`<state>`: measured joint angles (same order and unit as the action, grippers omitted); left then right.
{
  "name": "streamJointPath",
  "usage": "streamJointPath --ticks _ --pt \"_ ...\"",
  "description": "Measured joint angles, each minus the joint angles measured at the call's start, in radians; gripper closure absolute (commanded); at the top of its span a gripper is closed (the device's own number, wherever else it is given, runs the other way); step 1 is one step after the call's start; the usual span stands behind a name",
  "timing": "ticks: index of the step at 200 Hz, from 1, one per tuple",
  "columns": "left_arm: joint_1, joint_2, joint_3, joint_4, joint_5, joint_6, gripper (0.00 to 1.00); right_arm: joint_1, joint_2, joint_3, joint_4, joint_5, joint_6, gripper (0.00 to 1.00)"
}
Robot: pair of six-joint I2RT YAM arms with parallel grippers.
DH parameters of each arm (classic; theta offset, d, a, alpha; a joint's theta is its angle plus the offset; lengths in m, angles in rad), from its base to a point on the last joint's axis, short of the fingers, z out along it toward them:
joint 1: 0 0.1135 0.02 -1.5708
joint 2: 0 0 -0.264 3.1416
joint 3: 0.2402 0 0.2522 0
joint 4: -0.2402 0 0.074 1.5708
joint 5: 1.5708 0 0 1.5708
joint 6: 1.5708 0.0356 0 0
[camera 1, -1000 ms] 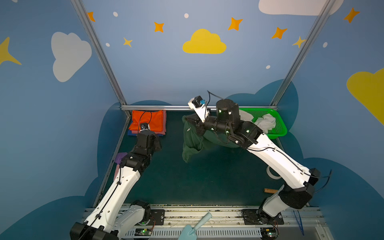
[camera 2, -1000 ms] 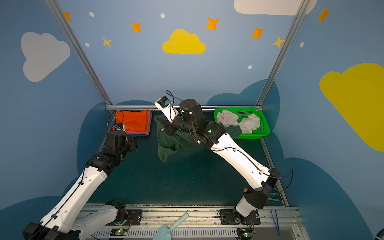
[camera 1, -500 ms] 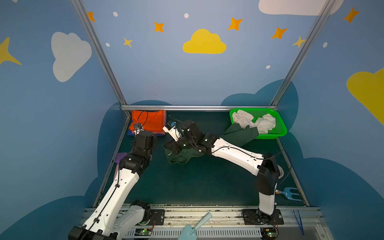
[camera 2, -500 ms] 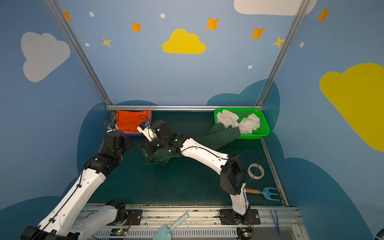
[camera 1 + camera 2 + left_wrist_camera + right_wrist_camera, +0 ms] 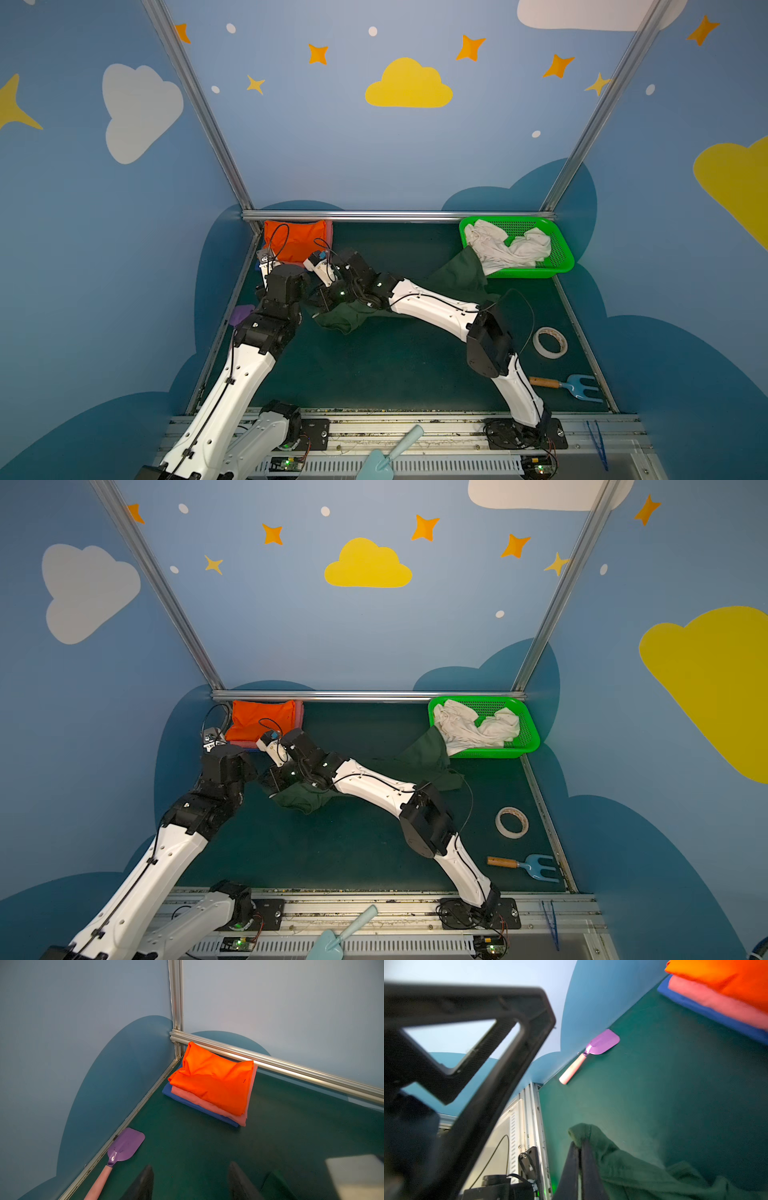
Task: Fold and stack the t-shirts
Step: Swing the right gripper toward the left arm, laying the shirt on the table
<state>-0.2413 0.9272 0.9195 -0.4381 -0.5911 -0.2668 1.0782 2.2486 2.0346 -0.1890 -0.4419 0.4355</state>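
Pinching an edge of the dark green t-shirt (image 5: 633, 1167), the right end effector (image 5: 580, 1146) is clenched low over the worktop (image 5: 395, 365), likely to spread the cloth for folding; its tail trails to the green mesh basket (image 5: 528, 273) holding the white t-shirt (image 5: 511, 249). The left end effector (image 5: 190, 1164) hovers released, facing the corner stack: orange t-shirt (image 5: 214, 1082) on pink t-shirt (image 5: 207, 1104) on blue t-shirt (image 5: 167, 1092).

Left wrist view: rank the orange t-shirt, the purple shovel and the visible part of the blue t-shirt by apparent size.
1. orange t-shirt
2. purple shovel, though it lies nearer the camera, so this rank is less sure
3. blue t-shirt, only its edge shows
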Motion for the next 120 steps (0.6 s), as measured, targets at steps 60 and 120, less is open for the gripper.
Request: streamJointPath --ticks 60,120 --pt "0.004 0.000 -0.001 0.001 -0.010 -0.001 0.34 0.006 0.064 0.077 -0.009 -0.054 0.027 0.45" --pt "0.005 -0.006 -0.004 0.009 -0.011 -0.001 0.29 -0.011 -0.003 -0.009 -0.074 -0.037 -0.063 0.36"
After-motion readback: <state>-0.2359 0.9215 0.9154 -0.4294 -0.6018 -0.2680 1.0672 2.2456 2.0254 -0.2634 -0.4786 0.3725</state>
